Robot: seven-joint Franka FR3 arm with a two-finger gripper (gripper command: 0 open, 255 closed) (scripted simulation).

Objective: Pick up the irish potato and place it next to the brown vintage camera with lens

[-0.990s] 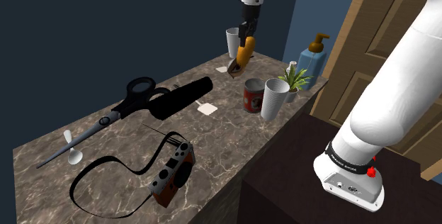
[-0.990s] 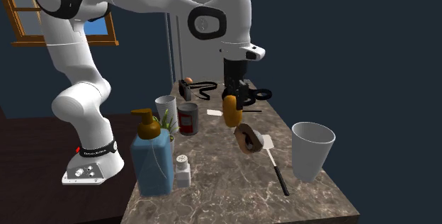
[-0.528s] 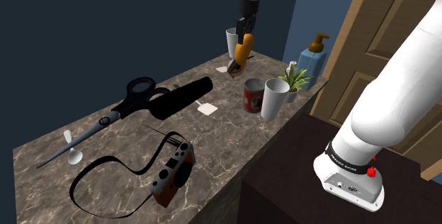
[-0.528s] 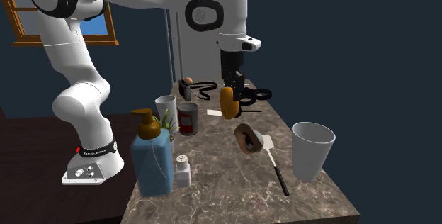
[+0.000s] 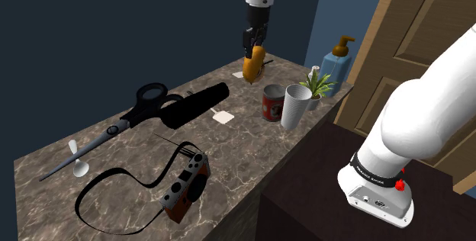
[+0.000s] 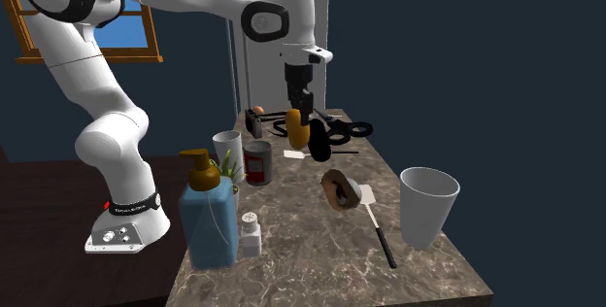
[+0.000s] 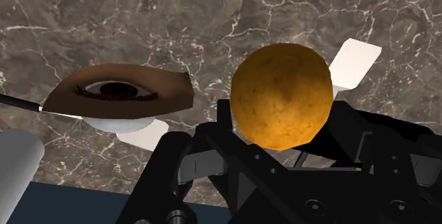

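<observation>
Plainly the potato [image 5: 253, 62] is in the pincer [image 5: 254, 52]: the two black fingers are closed partway against its sides, and it hangs clear of the marbled worktop [image 5: 246, 142]. In the second exterior view the potato [image 6: 297, 131] is longer than it is wide. Its long axis runs nearly upright, in line with the fingers and protruding below their tips. The wrist view looks along that axis, so the potato [image 7: 282, 95] shows as a round orange-brown end.

The coming move turns on the brown camera [image 5: 185, 188]. It lies well away from the pincer at the opposite end of the worktop, lower down and towards the arm's stand side, with its black strap [image 5: 107, 194] looped out beyond it. The carry is therefore a long sideways run down the worktop, then a descent.

Between the pincer and the camera lie black-handled scissors [image 5: 137, 110] and a black cylindrical thing [image 5: 194, 104]. I judge the potato should pass above them. Almost under the pincer, a brown eye-shaped piece [image 7: 120, 91] rests on a white spatula [image 6: 369, 198].

Off to the stand side of the pincer are a red can [image 5: 272, 102], a ribbed white cup [image 5: 294, 106], a small plant [image 5: 316, 85] and a blue soap dispenser [image 5: 336, 60].

As for writing, the can carries a pale mark and the stand's black band a line of lettering. Neither can be read.
</observation>
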